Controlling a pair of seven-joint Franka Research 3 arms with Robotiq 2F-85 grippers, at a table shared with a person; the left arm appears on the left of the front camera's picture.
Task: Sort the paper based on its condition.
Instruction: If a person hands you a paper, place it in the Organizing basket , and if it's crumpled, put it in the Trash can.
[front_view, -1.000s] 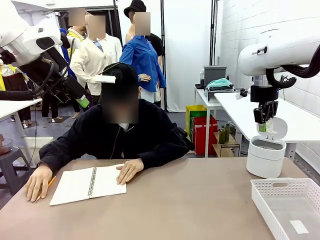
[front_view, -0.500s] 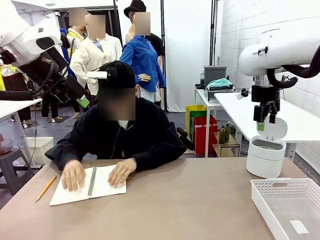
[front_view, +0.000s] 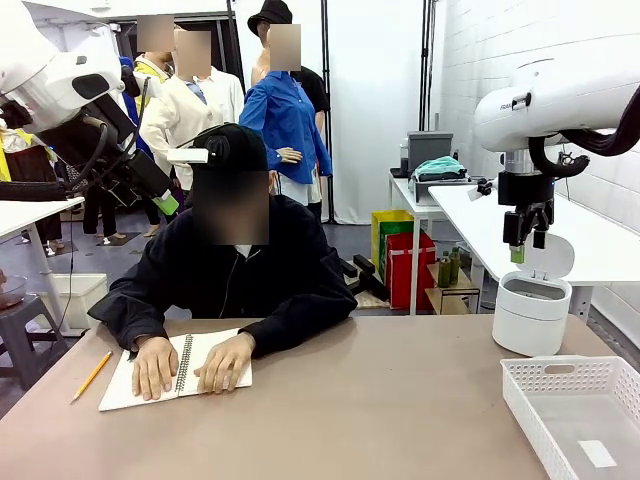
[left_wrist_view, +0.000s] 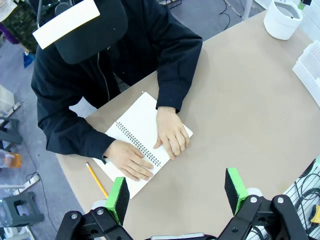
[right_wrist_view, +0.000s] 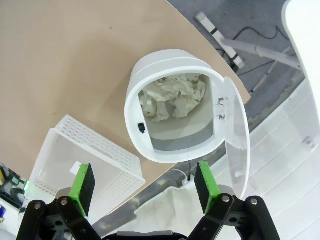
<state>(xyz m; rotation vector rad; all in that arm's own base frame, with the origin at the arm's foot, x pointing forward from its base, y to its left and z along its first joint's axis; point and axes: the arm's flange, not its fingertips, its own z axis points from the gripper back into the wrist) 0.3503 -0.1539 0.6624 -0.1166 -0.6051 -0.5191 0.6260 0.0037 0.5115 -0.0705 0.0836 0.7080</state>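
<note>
- White plastic basket (front_view: 575, 410) sits at the near right corner of the brown table (front_view: 380, 400), with a small white label (front_view: 598, 453) lying flat on its floor.
- Left gripper (left_wrist_view: 176, 191) hangs high above the table's left half, jaws spread wide with nothing between the green pads (left_wrist_view: 118, 199).
- Spiral-bound notebook (front_view: 175, 368) lies open near the far left edge; the person's two hands (front_view: 153, 365) (front_view: 225, 362) rest flat on its pages, one on each side of the spiral.
- Yellow pencil (front_view: 90, 377) lies on the table just beside the notebook, toward the left edge.
- Round white bin (front_view: 532, 312) stands at the far right edge with its lid (front_view: 553, 255) flipped up; crumpled white paper (right_wrist_view: 172, 97) lies inside it.
- Right gripper (front_view: 523, 240) hovers directly over the bin's mouth, fingers pointing down, jaws fully apart and empty.
- At the far edge a person in a black top (front_view: 240, 275) leans over the notebook.
</note>
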